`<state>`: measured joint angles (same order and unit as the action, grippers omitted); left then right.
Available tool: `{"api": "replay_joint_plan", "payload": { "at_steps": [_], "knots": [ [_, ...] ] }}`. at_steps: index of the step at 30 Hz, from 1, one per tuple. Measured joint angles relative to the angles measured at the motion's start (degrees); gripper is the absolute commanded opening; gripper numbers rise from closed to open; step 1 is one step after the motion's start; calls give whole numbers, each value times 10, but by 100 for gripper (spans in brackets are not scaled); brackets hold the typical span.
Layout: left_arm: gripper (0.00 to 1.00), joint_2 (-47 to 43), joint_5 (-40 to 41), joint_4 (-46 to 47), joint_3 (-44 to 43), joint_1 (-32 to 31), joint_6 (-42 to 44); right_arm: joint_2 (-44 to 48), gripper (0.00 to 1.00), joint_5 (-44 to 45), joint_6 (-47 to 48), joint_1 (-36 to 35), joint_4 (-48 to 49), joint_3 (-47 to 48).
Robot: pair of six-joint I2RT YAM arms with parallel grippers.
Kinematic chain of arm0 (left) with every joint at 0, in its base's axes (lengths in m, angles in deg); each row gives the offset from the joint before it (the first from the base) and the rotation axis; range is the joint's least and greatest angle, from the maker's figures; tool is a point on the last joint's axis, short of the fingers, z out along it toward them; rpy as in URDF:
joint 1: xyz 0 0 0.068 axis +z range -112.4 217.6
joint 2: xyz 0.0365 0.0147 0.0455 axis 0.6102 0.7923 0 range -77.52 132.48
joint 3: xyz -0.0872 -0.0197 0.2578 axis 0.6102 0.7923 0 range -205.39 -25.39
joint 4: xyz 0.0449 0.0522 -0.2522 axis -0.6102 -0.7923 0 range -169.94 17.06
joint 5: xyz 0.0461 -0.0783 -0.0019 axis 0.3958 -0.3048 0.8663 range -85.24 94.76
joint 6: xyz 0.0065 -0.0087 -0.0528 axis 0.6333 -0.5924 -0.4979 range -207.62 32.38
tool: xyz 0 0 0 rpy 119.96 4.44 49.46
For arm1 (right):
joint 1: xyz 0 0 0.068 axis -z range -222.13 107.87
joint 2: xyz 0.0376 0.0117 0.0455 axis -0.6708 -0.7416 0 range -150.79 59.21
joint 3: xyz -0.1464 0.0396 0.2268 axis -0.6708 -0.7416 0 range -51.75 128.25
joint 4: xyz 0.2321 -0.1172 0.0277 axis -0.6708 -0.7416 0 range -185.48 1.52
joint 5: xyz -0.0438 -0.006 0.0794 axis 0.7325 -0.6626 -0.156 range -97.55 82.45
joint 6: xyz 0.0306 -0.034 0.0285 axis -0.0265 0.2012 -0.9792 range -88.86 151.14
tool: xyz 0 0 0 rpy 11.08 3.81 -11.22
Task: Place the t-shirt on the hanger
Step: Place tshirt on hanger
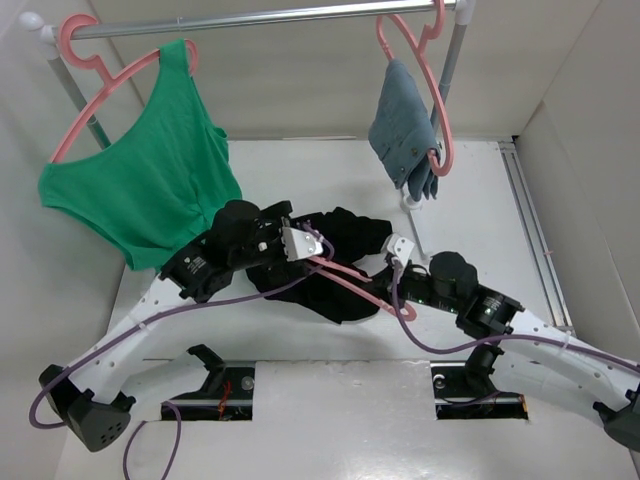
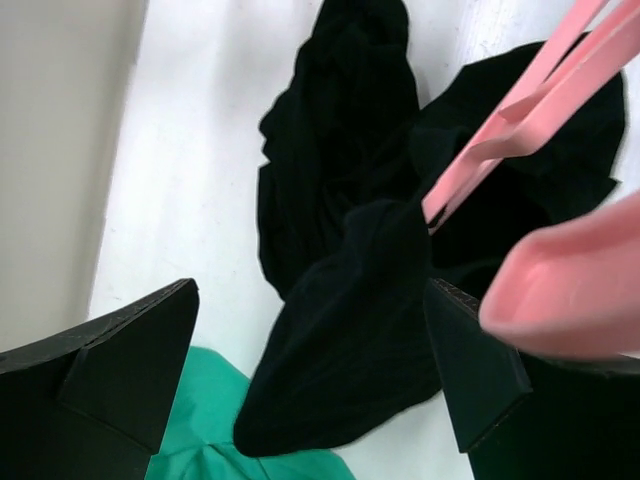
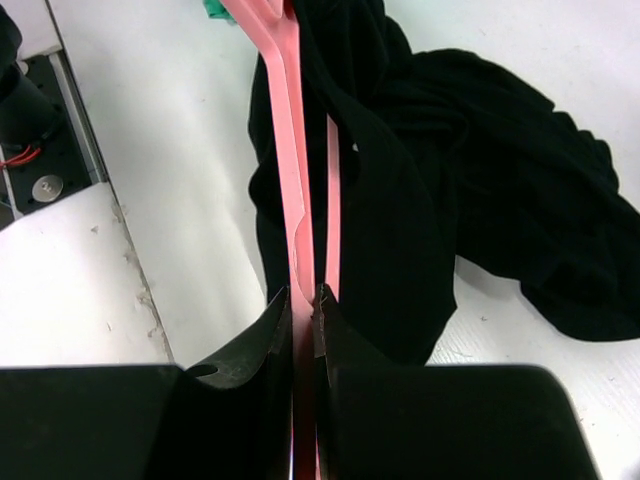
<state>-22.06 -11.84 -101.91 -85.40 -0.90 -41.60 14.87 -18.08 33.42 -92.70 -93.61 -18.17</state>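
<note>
White tabletop (image 1: 300, 170), walled at 9 and 3 o'clock, shows open surface at 12 and 3 o'clock of the heap at its centre. That heap is the crumpled plain black fabric t-shirt (image 1: 350, 232). Its 9 o'clock edge is just beside the hem of the green tank top (image 1: 150, 190), which hangs from the metal rail (image 1: 270, 17). The grey-blue garment (image 1: 400, 130) hangs at 1 o'clock. The thin salmon-pink plastic hanger (image 3: 290, 150) lies across the shirt's folds. The right gripper (image 3: 302, 295) is pinched tight on the hanger's 4 o'clock end. The left gripper (image 2: 310, 300) is spread wide over a fold and grips nothing, with the hanger just beside one finger.
</note>
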Motion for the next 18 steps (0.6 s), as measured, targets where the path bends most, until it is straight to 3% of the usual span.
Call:
{"api": "replay_joint_plan", "payload": {
  "at_steps": [3, 8, 13, 15, 18],
  "knots": [
    [94, -8, 2, 35, 36, 0, 29, -5, 0, -5, 1, 0, -3, 0],
    [92, 26, -15, 18, 52, 2, 101, -13, 0, -8, 7, 0, -29, 0],
    [66, 94, -50, -22, 43, 12, 141, -14, 0, -6, 14, 0, -70, 1],
    [60, 119, -66, -37, 31, 15, 152, -14, 0, -4, 17, 1, -84, 1],
    [58, 142, -90, -65, 18, 19, 174, -14, 0, -4, 21, 1, -90, 1]
  ]
}}
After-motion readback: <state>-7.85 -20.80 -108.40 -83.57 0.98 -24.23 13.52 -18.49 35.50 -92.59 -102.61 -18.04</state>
